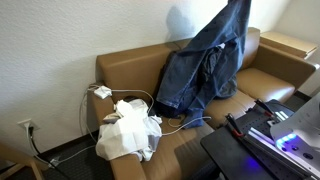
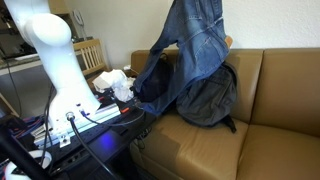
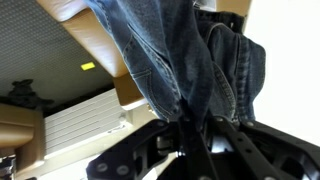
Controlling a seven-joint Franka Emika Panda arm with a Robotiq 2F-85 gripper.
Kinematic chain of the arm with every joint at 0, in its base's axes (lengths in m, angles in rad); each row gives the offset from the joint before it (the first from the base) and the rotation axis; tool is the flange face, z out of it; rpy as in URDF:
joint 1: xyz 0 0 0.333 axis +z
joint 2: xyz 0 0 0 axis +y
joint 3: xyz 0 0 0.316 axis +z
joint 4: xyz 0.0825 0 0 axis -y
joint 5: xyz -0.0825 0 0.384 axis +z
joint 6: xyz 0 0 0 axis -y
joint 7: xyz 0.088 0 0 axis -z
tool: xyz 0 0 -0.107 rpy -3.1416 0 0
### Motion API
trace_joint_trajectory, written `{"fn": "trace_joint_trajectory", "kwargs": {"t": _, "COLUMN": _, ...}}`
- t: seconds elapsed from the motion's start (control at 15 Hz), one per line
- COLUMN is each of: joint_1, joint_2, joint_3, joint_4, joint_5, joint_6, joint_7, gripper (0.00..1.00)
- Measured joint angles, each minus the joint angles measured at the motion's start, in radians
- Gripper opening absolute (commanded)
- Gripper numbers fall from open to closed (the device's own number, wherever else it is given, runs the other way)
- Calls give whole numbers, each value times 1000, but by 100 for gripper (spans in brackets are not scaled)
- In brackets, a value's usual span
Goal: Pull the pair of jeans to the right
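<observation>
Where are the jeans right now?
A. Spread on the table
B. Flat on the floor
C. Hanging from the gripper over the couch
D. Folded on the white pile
C: in both exterior views the jeans hang lifted over the couch, and the wrist view shows the denim pinched in the gripper.

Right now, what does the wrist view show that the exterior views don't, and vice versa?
Only wrist: the hand shut on a fold of the jeans. Only exterior: a dark backpack behind the hanging jeans, and a white cloth pile on the sofa seat. Both: the blue jeans.
</observation>
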State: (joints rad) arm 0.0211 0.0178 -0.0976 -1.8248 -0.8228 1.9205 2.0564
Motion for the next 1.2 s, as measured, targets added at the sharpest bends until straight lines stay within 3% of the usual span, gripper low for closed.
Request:
{"fn": "trace_joint_trajectory", "kwargs": {"t": 0.2, "joint_1": -52, "joint_2": 77, "joint_3": -21, "joint_4": -95, "joint_5": -7, "joint_6": -15, "joint_7": 69, "gripper": 3}}
{"fn": "trace_joint_trajectory", "kwargs": {"t": 0.27, "joint_1": -64, "joint_2": 121, "joint_3": -28, "joint_4": -113, "joint_5": 4, "joint_6": -16, "joint_7": 98, "gripper": 10}}
{"fn": "trace_joint_trajectory", "kwargs": {"t": 0.4, "joint_1": -86, "joint_2": 213, "joint_3": -36, "joint_4": -123, "joint_5": 73, "joint_6": 11, "joint_7": 157, "gripper": 10}}
{"fn": "trace_joint_trajectory", "kwargs": {"t": 0.47, "joint_1": -90, "joint_2": 246, "joint_3": -37, "joint_4": -120, "joint_5": 84, "joint_6": 20, "joint_7": 173, "gripper": 3}}
{"fn": "trace_joint_trajectory", "kwargs": {"t": 0.73, "joint_1": -84, "joint_2": 281, "joint_3": -42, "joint_4": -114, "joint_5": 72, "joint_6": 11, "joint_7": 204, "gripper": 3}}
{"fn": "trace_joint_trajectory", "kwargs": {"t": 1.13, "joint_1": -100, "joint_2": 487, "joint_3": -142, "joint_4": 13, "joint_5": -25, "joint_6": -34, "joint_7": 398, "gripper": 3}}
{"fn": "trace_joint_trajectory", "kwargs": {"t": 1.2, "joint_1": -100, "joint_2": 545, "joint_3": -144, "joint_4": 64, "joint_5": -10, "joint_6": -68, "joint_7": 428, "gripper": 10}}
